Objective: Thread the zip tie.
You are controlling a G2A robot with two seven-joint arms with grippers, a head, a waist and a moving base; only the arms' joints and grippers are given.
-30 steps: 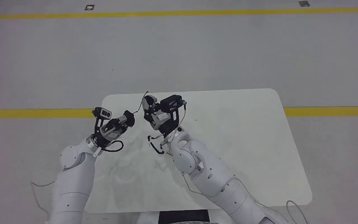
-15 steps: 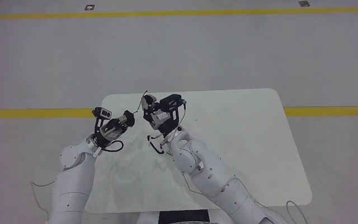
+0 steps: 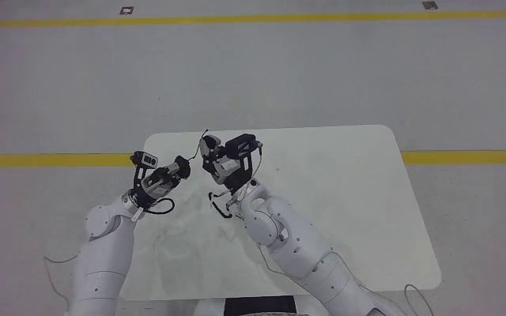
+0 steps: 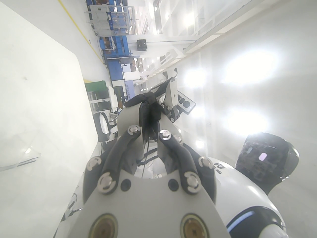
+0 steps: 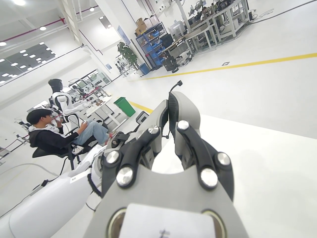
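A thin black zip tie [image 3: 198,145] hangs in the air over the white table's [image 3: 340,197] back left corner, between my two grippers. My left gripper [image 3: 183,164] is shut on one end of it; in its own wrist view its black pads [image 4: 148,115] are pressed together and the strap [image 4: 162,89] runs on toward the other gripper. My right gripper [image 3: 209,147] is shut on the tie close to its head. That small square head [image 5: 178,83] sticks out just past the closed right gripper [image 5: 169,100]. The two grippers are nearly touching.
The table's rounded left corner and back edge [image 3: 166,138] lie right under the grippers, with grey floor beyond. A wide bare stretch of tabletop [image 3: 356,229] spreads to the right and toward the front.
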